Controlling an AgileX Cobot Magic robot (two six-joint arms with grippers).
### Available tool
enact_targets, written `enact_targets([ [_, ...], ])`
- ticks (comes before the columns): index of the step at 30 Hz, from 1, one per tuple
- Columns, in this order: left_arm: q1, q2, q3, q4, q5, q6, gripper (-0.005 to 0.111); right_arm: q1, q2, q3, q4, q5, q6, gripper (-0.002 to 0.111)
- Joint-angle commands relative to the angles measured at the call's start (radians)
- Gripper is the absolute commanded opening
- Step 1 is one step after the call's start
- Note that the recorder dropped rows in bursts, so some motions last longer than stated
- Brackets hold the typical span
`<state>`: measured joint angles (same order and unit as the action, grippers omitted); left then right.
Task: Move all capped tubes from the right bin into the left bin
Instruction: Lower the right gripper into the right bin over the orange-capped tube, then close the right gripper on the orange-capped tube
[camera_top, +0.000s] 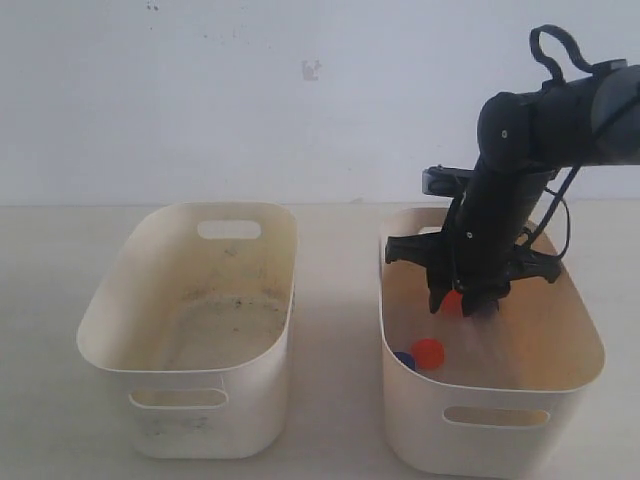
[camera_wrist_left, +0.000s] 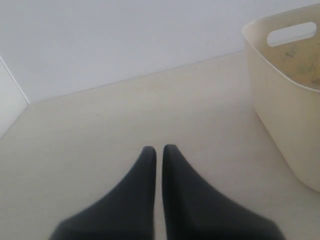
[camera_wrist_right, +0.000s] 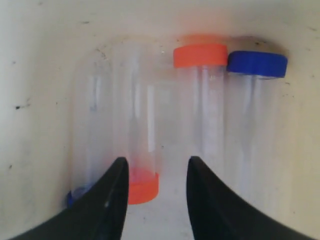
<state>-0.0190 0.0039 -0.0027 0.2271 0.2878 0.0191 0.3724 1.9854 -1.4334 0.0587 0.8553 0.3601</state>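
My right gripper (camera_top: 468, 300) (camera_wrist_right: 155, 167) hangs open inside the right bin (camera_top: 420, 430), low over the four capped tubes lying side by side on its floor. In the right wrist view, one orange cap (camera_wrist_right: 200, 55) and one blue cap (camera_wrist_right: 257, 64) point away from me. A second orange cap (camera_wrist_right: 144, 186) lies just inside one finger, and a second blue cap (camera_wrist_right: 75, 196) is mostly hidden behind that finger. The exterior view shows an orange cap (camera_top: 428, 352) and a blue cap (camera_top: 404, 359). My left gripper (camera_wrist_left: 159, 148) is shut and empty beside the left bin (camera_top: 200, 420) (camera_wrist_left: 285, 110).
The left bin's floor is dingy with dark specks and holds no tubes. The two bins stand side by side on a pale table, with a strip of tabletop (camera_top: 335, 330) between them. A white wall (camera_top: 250, 100) runs behind.
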Motion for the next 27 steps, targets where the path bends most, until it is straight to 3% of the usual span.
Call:
enact_targets([
  [1,-0.002,-0.004,0.003,0.002,-0.004,0.001,0.004,-0.004,0.019,-0.005,0.008,-0.037,-0.004,0.038],
  [22,-0.002,-0.004,0.003,0.002,-0.004,0.001,0.004,-0.004,0.051,-0.005,0.092,-0.107,-0.064,0.038],
  [24,-0.002,-0.004,0.003,0.002,-0.004,0.001,0.004,-0.004,0.052,-0.005,0.114,-0.112,-0.093,0.042],
  [27,-0.002,-0.004,0.003,0.002,-0.004,0.001,0.004,-0.004,0.064,-0.005,0.142,-0.115,-0.109,0.057],
])
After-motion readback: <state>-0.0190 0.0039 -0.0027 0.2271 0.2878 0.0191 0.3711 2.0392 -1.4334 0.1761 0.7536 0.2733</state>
